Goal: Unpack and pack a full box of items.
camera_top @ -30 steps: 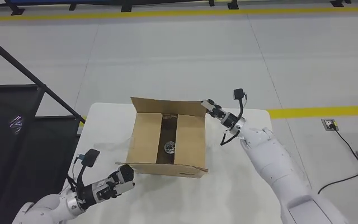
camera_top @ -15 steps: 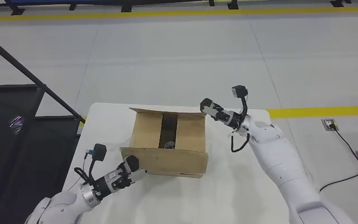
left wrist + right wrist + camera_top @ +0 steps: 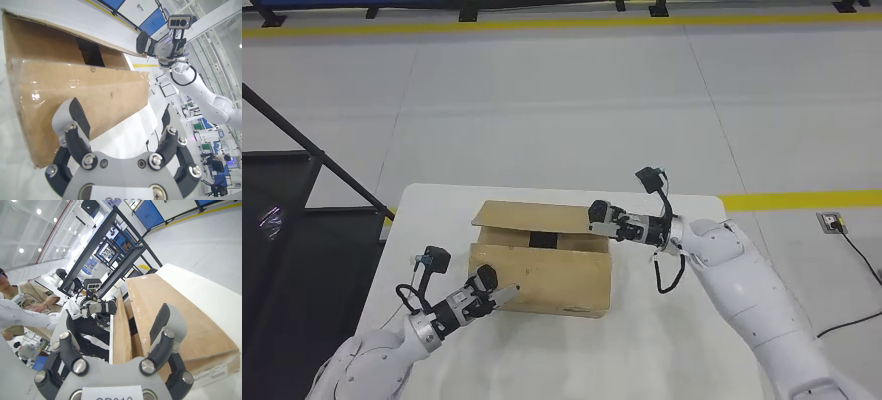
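A brown cardboard box (image 3: 542, 275) stands in the middle of the white table (image 3: 672, 330). Its two long flaps are folded almost flat, leaving a narrow dark gap (image 3: 540, 240) between them. My left gripper (image 3: 498, 297) is open at the box's near left side, one finger (image 3: 79, 115) against the taped near flap (image 3: 79, 87). My right gripper (image 3: 599, 215) is open at the far right corner, its fingers straddling the flap edges (image 3: 121, 328). The far flap (image 3: 170, 313) lies under one pad (image 3: 160, 321). What the box holds is hidden.
A black metal frame (image 3: 282, 130) and dark cloth (image 3: 282, 250) stand off the table's left side. Bare table runs to the right of the box and along the near edge (image 3: 572, 360).
The near flap has swung up and over with my left gripper pushing it. My right gripper has moved left and pressed the far flap down. The opening has narrowed to a slit.
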